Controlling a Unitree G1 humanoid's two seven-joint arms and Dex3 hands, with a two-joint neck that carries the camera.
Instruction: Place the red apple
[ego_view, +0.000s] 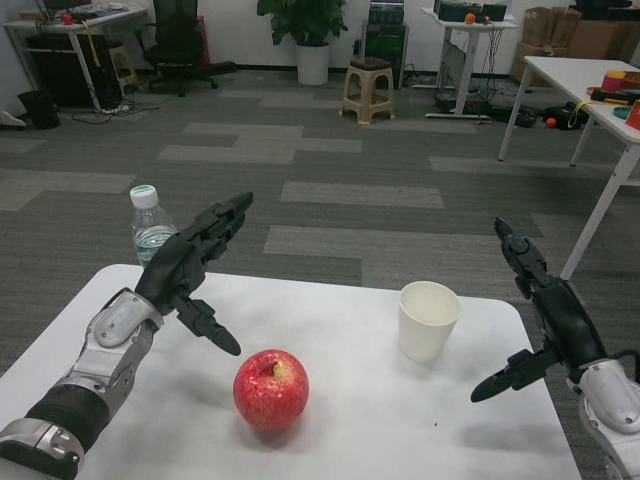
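The white surface (330, 330) fills the lower half of the head view, its far edge running from the left toward the right corner. The left silver forearm (95, 375) rises from the near left corner and slants toward the middle; its left robot hand (195, 262) hangs released above the surface, fingers stretched up and away toward the far edge, thumb pointing down toward the fruit, grasping nothing. The right robot hand (545, 315) stands at the right edge, also released and empty, fingers pointing up and thumb jutting inward toward the middle. The red apple (271, 389) sits on the surface near the near edge, roughly midway between the two side edges, just below the left thumb but apart from it; it stands upright, stem dimple facing up, with no clear long axis. A white paper cup (428, 320) stands upright, mouth up, toward the right side. A clear water bottle (151, 225) with a white cap shows at the far left edge, behind the left fingers.
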